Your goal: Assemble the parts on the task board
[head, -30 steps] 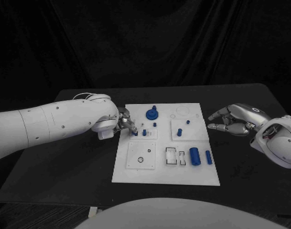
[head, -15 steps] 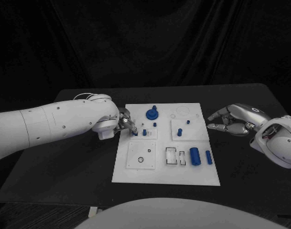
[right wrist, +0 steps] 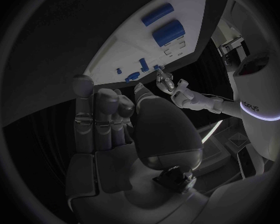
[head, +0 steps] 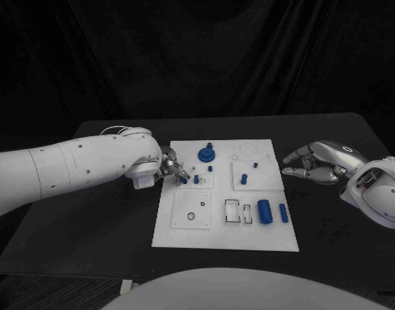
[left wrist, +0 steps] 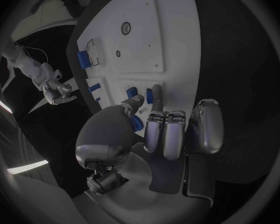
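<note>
Black table (head: 95, 219), dark curtain (head: 207, 58) behind.

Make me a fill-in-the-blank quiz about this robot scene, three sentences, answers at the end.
1. The white rectangular task board lies on a ______ table.
2. The small plastic parts on the board are ______ in colour.
3. The hand reaching over the board's edge is the robot's ______ hand; the right hand stays beside the board.

Answers: black; blue; left

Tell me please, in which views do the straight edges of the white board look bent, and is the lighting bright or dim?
Head view: the task board keeps straight edges, dim light, black backdrop. Left wrist view: the board's edge curves strongly behind the left hand. Right wrist view: the board bows too, and the right hand lies in deep shadow.
</note>
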Motion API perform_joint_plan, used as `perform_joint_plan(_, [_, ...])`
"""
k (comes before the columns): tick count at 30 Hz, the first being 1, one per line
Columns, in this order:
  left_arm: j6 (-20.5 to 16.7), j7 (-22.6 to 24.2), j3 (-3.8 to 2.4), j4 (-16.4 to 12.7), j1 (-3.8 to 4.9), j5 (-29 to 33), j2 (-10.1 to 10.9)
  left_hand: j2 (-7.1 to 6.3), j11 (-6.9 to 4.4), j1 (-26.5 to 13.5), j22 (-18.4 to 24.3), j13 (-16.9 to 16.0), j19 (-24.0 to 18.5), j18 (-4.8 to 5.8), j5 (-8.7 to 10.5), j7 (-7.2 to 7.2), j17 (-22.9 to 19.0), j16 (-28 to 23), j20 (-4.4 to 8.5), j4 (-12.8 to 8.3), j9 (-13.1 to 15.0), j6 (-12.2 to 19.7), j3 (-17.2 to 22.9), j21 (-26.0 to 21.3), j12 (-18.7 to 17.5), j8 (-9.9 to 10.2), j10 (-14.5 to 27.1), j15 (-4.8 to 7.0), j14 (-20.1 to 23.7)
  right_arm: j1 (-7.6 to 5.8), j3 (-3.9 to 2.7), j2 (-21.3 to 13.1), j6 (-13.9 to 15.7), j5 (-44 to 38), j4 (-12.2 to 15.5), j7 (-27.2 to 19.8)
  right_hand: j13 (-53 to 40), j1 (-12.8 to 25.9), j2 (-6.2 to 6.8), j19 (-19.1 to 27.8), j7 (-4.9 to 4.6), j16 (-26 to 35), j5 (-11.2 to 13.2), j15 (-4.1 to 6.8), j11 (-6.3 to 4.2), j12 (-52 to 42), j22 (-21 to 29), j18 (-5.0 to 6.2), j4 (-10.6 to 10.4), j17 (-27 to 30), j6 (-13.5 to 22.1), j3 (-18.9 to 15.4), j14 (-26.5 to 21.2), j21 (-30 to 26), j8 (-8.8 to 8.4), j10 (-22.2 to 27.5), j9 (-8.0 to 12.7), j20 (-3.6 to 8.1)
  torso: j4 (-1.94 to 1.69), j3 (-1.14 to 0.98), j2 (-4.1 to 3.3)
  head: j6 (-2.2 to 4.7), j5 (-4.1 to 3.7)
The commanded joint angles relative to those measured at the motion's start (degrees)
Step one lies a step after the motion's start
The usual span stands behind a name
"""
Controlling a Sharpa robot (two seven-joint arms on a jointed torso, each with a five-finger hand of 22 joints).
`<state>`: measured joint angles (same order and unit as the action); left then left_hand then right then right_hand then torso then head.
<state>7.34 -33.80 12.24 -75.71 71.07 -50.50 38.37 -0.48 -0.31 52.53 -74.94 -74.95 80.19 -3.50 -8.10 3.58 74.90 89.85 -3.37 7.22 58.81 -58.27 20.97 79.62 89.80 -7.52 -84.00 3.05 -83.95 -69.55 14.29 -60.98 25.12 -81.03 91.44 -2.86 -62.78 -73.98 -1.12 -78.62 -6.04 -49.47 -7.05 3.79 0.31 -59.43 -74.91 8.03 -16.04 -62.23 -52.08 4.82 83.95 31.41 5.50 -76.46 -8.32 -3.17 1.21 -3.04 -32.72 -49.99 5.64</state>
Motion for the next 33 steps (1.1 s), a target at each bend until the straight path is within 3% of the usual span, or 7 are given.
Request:
perform_joint_plan(1, [0.8, 0.8, 0.09, -0.1, -0.34, 0.4, -0.1, -0.09, 0.29, -0.8, -9.4, -15.1, 0.1, 0.27, 0.61, 0.28, 15.1, 0.2, -0.49, 1.1, -0.2, -0.3, -1.6, -0.3, 0.2, 0.3, -6.0, -0.49, -6.1, 0.14, -0.04, -0.1, 0.1, -0.1, 0.0, 1.0, 0.1, -0.5, -0.18, -0.4, -0.12, 0.3, -0.3, -0.51, 0.12, 0.3, -0.1, 0.30, 0.0, 0.1, -0.4, 0.2, 1.3, -0.3, -0.24, 0.4, 0.1, 0.14, 0.00, 0.00, 0.02, -0.01, -0.06])
perform_joint_plan(17, [0.0, 2.9, 0.09, 0.1, -0.39, 0.4, -0.1, 0.52, 0.00, -0.9, -9.7, -15.1, 0.1, 0.24, 3.34, -0.16, 15.1, 0.2, -0.44, 3.8, 1.7, -0.9, -6.4, -0.5, 0.2, -1.9, -6.0, -0.32, -6.1, 0.22, -0.04, 0.0, 0.3, -0.1, -0.1, 1.1, 0.2, -0.8, -0.18, -0.4, -0.13, 0.4, -0.6, -0.53, 0.14, 0.5, -0.2, 0.30, 0.1, 0.1, -0.4, 0.3, 1.3, -0.4, -0.30, 0.4, 0.1, 0.13, 0.04, 0.02, 0.07, -0.01, 0.01])
perform_joint_plan(20, [-0.3, 3.2, 0.09, 0.1, -0.40, 0.4, 0.0, 0.89, -0.21, -0.6, -9.8, -15.1, 0.2, 0.24, 3.73, -0.44, 15.1, 0.2, -0.30, 4.4, 2.9, -1.3, -7.5, -0.6, 0.2, -3.2, -6.0, -0.17, -6.1, 0.27, -0.04, 0.0, 0.3, -0.1, -0.2, 1.1, 0.2, -0.8, -0.17, -0.4, -0.14, 0.4, -0.8, -0.54, 0.16, 0.5, -0.2, 0.31, 0.1, 0.1, -0.5, 0.3, 1.3, -0.5, -0.33, 0.4, 0.1, 0.12, 0.04, 0.02, 0.05, -0.01, -0.01])
perform_joint_plan(24, [-0.9, 3.8, 0.09, 0.1, -0.40, 0.4, 0.0, 1.66, -0.60, 0.2, -10.0, -15.1, 0.2, 0.23, 3.77, -0.95, 15.1, 0.2, 0.06, 5.6, 7.1, -0.7, -9.8, -0.8, 0.2, -6.7, -6.0, 0.20, -6.1, 0.36, -0.04, 0.0, 0.3, -0.1, -0.2, 1.1, 0.2, -0.8, -0.17, -0.4, -0.14, 0.4, -0.8, -0.54, 0.16, 0.5, -0.2, 0.31, 0.1, 0.1, -0.5, 0.3, 1.3, -0.5, -0.33, 0.4, 0.1, 0.12, 0.02, 0.01, 0.03, -0.01, -0.04])
perform_joint_plan(33, [-1.6, 4.4, 0.09, -0.2, -0.40, 0.4, 0.2, 2.78, -0.88, 0.3, -10.3, -15.1, 0.4, 0.26, 2.80, -1.24, 15.1, 0.2, 0.24, 7.2, 9.2, -0.6, -11.0, -0.8, 0.2, -8.7, -6.0, 0.40, -6.1, 0.45, -0.05, 0.0, 0.4, -0.1, -0.3, 1.1, 0.3, -0.9, -0.21, -0.4, -0.16, 0.3, -1.1, -0.55, 0.17, 0.6, -0.2, 0.30, 0.1, 0.1, -0.5, 0.4, 1.3, -0.5, -0.39, 0.4, 0.2, 0.11, 0.03, 0.02, 0.02, -0.01, 0.08])
